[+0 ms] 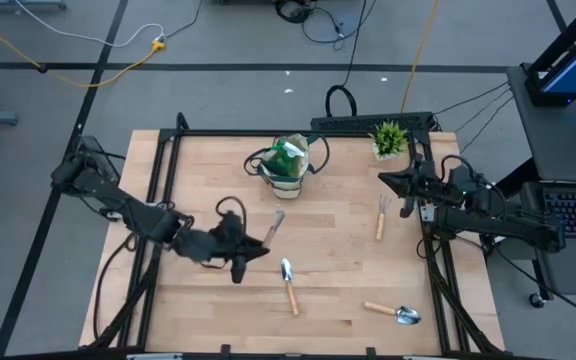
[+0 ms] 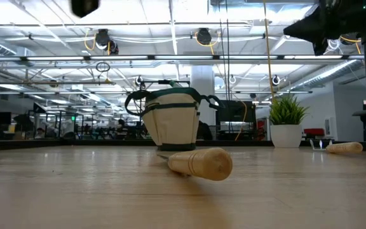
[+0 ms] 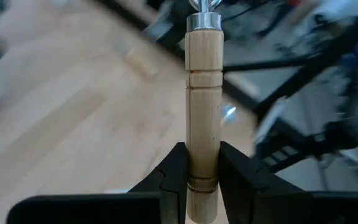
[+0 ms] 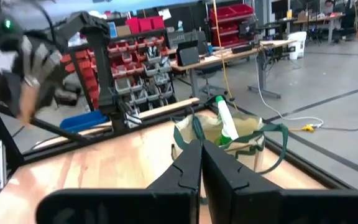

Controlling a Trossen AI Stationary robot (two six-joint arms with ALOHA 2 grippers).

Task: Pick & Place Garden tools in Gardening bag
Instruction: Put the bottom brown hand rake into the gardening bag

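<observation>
The beige and green gardening bag (image 1: 288, 165) stands at the table's far middle with a green spray bottle (image 4: 226, 122) inside it. My left gripper (image 1: 251, 246) is raised over the table's left middle, shut on a wooden-handled tool (image 1: 275, 224) whose metal end points toward the bag. A trowel (image 1: 289, 284), a second trowel (image 1: 394, 312) and a fork rake (image 1: 381, 215) lie flat on the table. My right gripper (image 4: 201, 167) hovers shut over the table's right side, holding nothing. My left gripper pinches the tool's wooden handle (image 3: 202, 163) between its two fingers, close to the handle's free end. The fingers (image 3: 174, 168) come from the table's left, nearly level, and the handle runs crosswise to them. The tool is lifted clear of the table.
A small potted plant (image 1: 389, 139) stands at the far right corner, behind my right gripper. A black frame (image 1: 268, 131) rims the table. Bare wood lies between the bag and the trowels.
</observation>
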